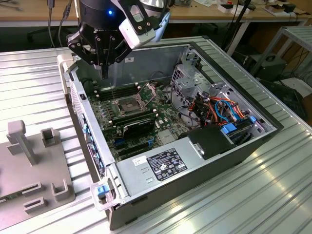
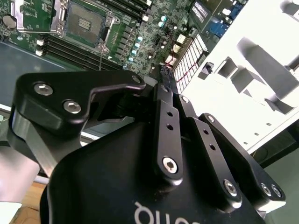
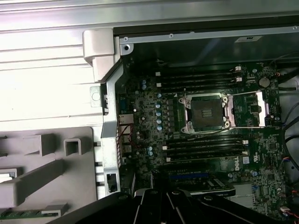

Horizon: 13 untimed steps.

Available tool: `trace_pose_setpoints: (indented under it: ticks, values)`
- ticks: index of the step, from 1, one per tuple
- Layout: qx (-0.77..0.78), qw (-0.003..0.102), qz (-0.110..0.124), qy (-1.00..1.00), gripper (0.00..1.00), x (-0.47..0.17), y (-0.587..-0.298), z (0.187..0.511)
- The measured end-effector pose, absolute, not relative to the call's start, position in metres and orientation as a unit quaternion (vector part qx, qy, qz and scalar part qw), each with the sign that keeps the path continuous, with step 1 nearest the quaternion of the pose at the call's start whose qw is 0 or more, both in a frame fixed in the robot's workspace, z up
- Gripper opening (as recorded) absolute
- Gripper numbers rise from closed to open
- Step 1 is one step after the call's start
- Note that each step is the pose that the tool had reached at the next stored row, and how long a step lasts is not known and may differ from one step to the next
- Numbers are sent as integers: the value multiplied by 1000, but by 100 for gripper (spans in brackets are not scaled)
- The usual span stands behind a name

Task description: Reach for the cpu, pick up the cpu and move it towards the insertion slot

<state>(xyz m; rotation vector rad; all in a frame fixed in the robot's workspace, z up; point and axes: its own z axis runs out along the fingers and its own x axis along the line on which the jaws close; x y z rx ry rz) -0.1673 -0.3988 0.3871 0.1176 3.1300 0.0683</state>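
The insertion slot [image 1: 127, 104] is a square socket with a shiny metal frame and a dark centre on the green motherboard inside the open computer case. It also appears in both wrist views [image 2: 84, 22] [image 3: 205, 112], with its thin wire lever swung up. My gripper [image 1: 105, 62] hangs above the case's far corner on the exterior view's left, higher than the socket and just behind it. Its black links [image 2: 163, 116] converge to a point and it looks shut with nothing in it. The cpu is out of view.
The case wall [image 1: 87, 131] stands between the motherboard and a grey fixture plate [image 1: 34, 170] with upright blocks on the exterior view's left. A black card [image 1: 139, 126], drive cage [image 1: 195, 80] and bundled cables [image 1: 222, 109] crowd the case beside the socket. Ribbed metal table [image 1: 253, 195] surrounds it.
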Motion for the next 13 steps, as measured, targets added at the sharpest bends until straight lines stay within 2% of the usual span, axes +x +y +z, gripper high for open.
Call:
trace_pose_setpoints:
  ticks: [13]
  values:
    - [38, 3, 22, 999, 11, -175, -399, 386]
